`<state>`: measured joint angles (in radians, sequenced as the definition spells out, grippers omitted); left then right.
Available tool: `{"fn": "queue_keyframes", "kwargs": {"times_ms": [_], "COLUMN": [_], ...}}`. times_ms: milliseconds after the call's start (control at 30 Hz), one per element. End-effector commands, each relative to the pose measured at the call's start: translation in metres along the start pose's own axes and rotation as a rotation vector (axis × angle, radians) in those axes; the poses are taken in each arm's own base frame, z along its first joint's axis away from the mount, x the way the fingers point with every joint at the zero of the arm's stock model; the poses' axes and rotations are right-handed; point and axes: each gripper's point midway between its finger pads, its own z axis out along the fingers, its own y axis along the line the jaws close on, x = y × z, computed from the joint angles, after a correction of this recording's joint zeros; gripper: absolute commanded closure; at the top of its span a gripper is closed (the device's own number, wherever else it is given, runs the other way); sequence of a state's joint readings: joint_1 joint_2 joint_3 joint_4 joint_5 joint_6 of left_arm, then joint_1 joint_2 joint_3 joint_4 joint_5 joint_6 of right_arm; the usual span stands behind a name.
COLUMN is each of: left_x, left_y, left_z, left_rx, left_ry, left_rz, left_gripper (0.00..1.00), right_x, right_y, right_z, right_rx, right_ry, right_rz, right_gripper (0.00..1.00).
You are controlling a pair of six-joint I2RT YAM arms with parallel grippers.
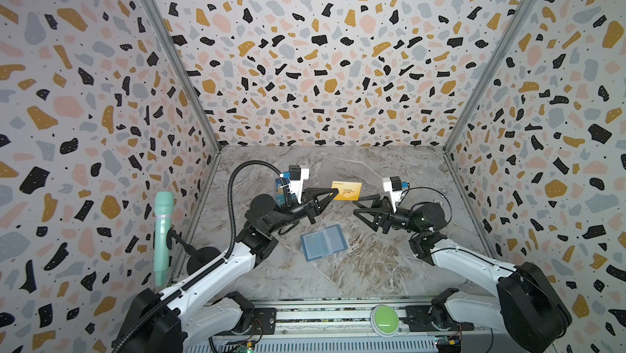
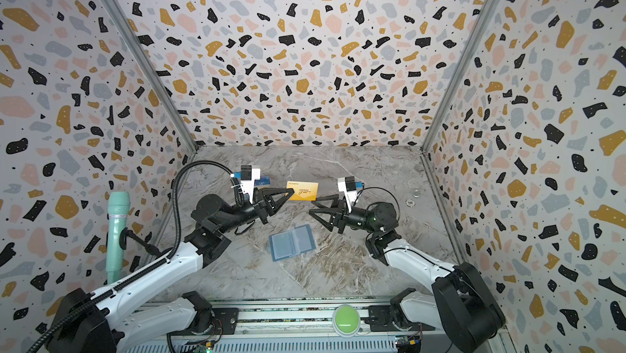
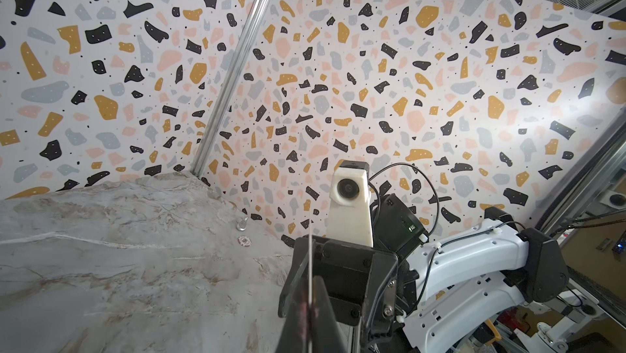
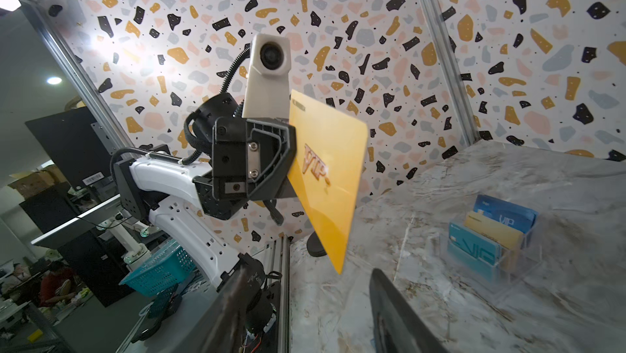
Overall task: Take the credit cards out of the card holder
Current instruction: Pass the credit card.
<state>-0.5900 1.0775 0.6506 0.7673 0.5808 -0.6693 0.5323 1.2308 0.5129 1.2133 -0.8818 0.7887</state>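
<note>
My left gripper is shut on one short edge of a gold-yellow credit card with "VIP" lettering and holds it in the air above the table. The left wrist view shows this card edge-on between the closed jaws. My right gripper stands open just beside and below the card's free end, apart from it. The dusty-blue card holder lies open on the marble table, below both grippers, with its clear sleeves facing up.
A clear plastic case with blue, teal and tan cards stands at the back left, behind my left wrist. A poker chip lies near the right wall. A green microphone stands at the left, and a green button sits on the front rail.
</note>
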Motion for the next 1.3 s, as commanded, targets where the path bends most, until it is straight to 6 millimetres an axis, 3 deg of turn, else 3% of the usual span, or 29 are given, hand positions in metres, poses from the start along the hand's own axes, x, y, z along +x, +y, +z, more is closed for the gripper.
{"fn": "queue_keyframes", "kwargs": {"times_ms": [0,100,333,800,833,900,967,1033,1167,1267], "left_x": [-0.02,-0.021,-0.022,-0.009,-0.006,-0.001,0.005,0.01,0.017,0.016], "left_y": [-0.015,-0.017,-0.017,-0.013,-0.01,-0.007,-0.003,0.003,0.011,0.012], "left_z": [-0.006,-0.009,-0.015,-0.018,-0.017,-0.017,-0.017,-0.016,-0.018,-0.024], "left_rx": [0.055,0.06,0.069,0.073,0.062,0.047,0.022,-0.022,-0.124,-0.178], "left_ry": [-0.092,-0.111,-0.148,-0.127,-0.117,-0.094,-0.059,-0.01,0.148,0.25], "left_rz": [0.025,0.025,0.01,-0.003,-0.005,-0.002,0.02,0.064,0.202,0.294], "left_gripper": [1.0,1.0,1.0,1.0,0.93,0.7,0.58,0.54,0.52,0.49], "right_x": [-0.033,-0.038,-0.041,-0.038,-0.038,-0.038,-0.036,-0.033,-0.008,0.008], "right_y": [0.025,0.026,0.026,0.023,0.023,0.022,0.019,0.016,-0.002,-0.001], "right_z": [0.008,0.01,0.015,0.022,0.022,0.022,0.021,0.019,0.019,0.011], "right_rx": [-0.097,-0.117,-0.143,-0.142,-0.141,-0.141,-0.129,-0.113,-0.042,0.001], "right_ry": [-0.091,-0.119,-0.142,-0.125,-0.124,-0.113,-0.088,-0.042,0.171,0.283], "right_rz": [-0.087,-0.083,-0.069,-0.058,-0.058,-0.058,-0.053,-0.055,-0.033,-0.063], "right_gripper": [0.49,0.6,0.76,1.0,1.0,1.0,1.0,1.0,1.0,1.0]}}
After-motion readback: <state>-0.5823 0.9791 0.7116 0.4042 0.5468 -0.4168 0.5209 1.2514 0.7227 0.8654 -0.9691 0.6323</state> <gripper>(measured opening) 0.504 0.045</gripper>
